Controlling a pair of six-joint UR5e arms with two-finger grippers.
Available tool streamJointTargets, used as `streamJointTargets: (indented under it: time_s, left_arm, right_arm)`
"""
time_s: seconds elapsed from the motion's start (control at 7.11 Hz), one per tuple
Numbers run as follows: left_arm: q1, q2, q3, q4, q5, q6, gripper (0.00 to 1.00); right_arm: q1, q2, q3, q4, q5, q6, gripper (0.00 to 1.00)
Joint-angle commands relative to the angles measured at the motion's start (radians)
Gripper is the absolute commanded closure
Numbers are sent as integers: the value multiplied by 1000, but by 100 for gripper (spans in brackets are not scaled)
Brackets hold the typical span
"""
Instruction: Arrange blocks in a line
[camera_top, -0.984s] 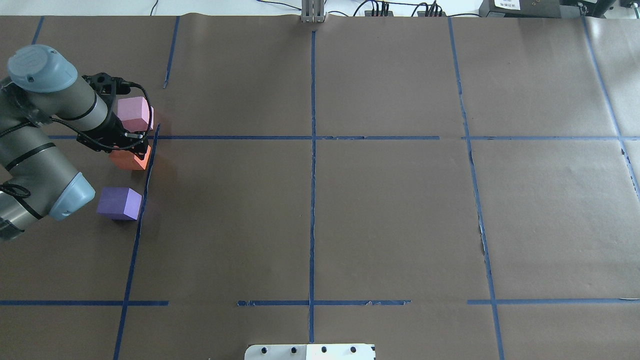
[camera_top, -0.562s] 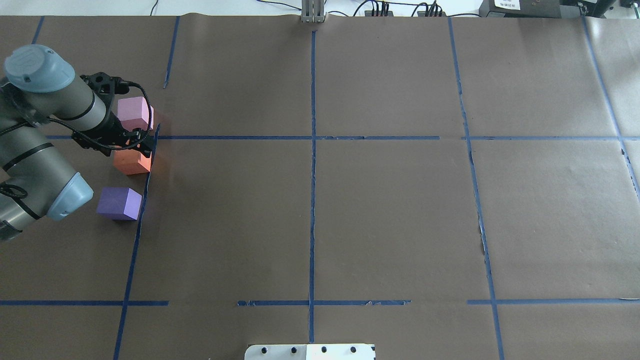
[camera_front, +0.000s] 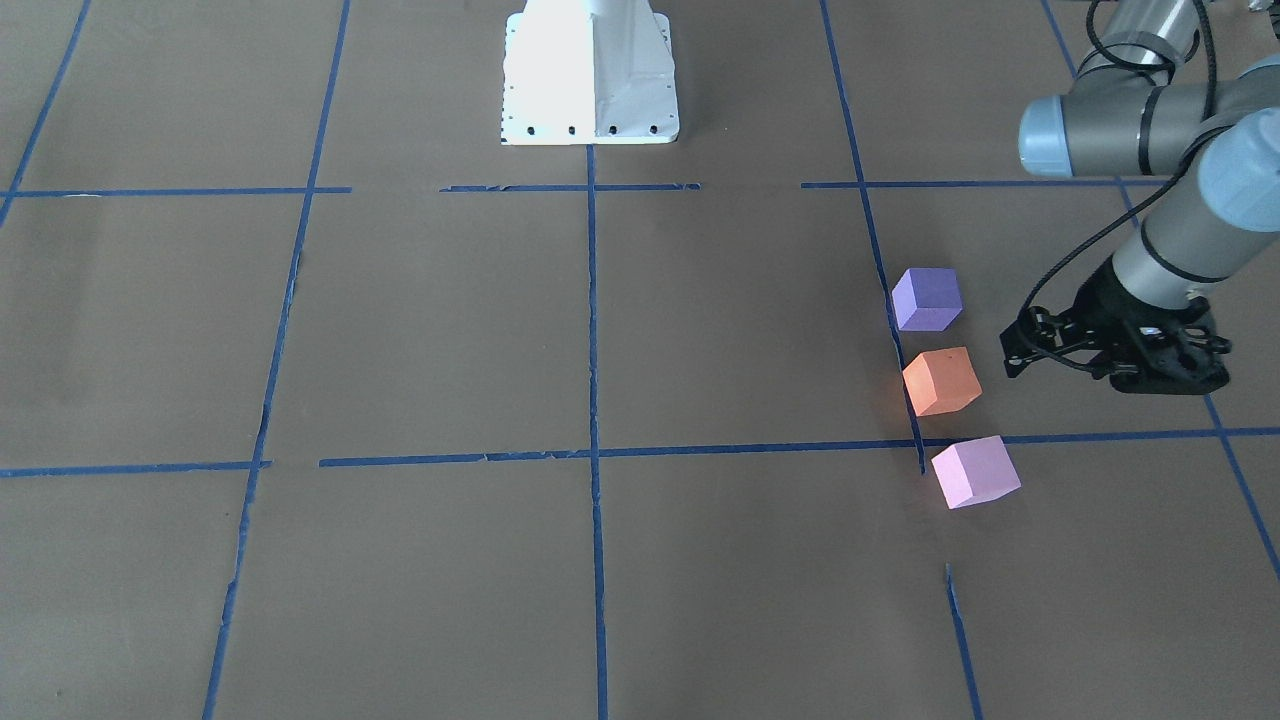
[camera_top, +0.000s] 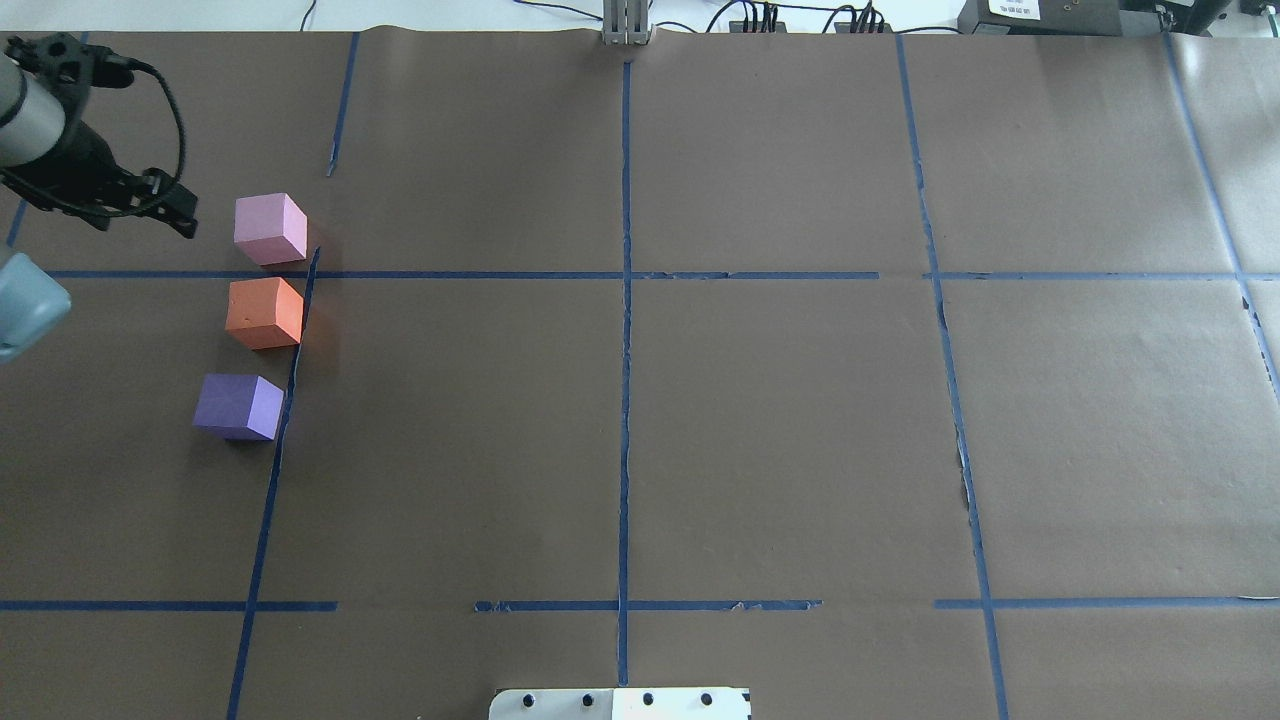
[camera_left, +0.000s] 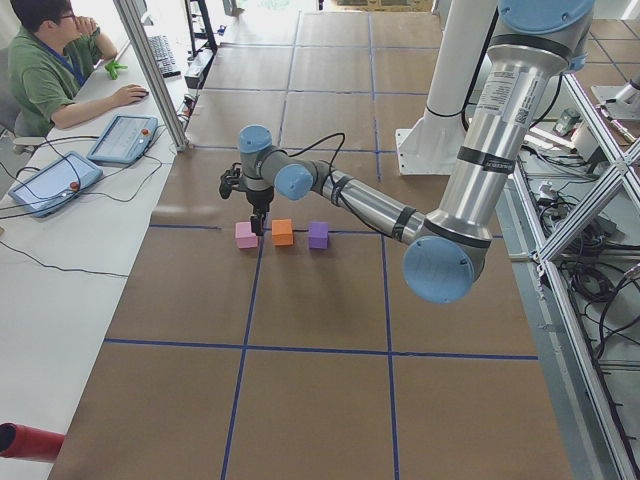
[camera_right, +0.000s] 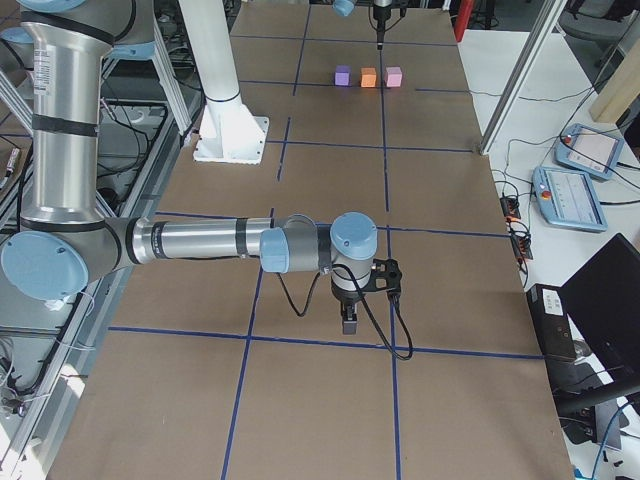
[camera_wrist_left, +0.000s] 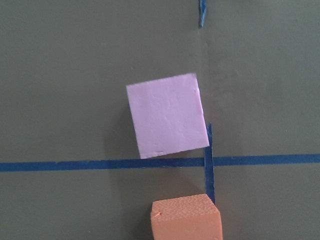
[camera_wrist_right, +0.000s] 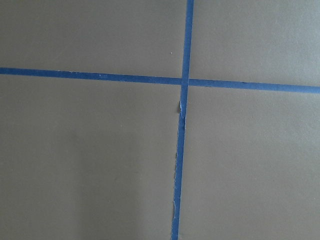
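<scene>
The left pincer (camera_top: 178, 210) is hovering at the upper left of the overhead view. Its jaws are standing apart, gripping nothing and touching nothing. It is hanging just left of the pink block (camera_top: 268, 228), with a clear gap between them.

The right pincer (camera_right: 348, 320) is showing only in the side view from the right, low in the middle of that frame. It is hanging over bare tabletop (camera_top: 780, 400), and I cannot tell whether it is parted or closed. Its wrist camera is picking up only crossed blue tape lines (camera_wrist_right: 184, 82).

Counting now: three blocks, one of each colour. All are sitting on the tabletop in a slightly slanted column down the left side of the overhead view. Pink is sitting uppermost, the orange block (camera_top: 264, 312) is lying below it, and the purple block (camera_top: 238, 405) is lying lowest. Small gaps are separating them, none touching. All three are sitting just left of a long blue tape strip (camera_top: 290, 380).
</scene>
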Motion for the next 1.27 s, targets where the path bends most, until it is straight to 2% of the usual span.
streamJointTargets:
  time_s: [0.0,0.14,0.28,0.7,1.12]
  left_arm:
    - [-200,122,8,68,0,411,0]
    - [-286,158,60,68,0,606,0]
    - [-357,178,127,67,-4,693,0]
    - [-408,213,158,57,-99,704,0]
    - [-407,213,152,56,-96,698,0]
  right_arm:
    - [0,0,2,0,0,0,0]
    - [0,0,2,0,0,0,0]
    - [0,0,2,0,0,0,0]
    - [0,0,2,0,0,0,0]
    - [0,0,0,0,0,0,0]
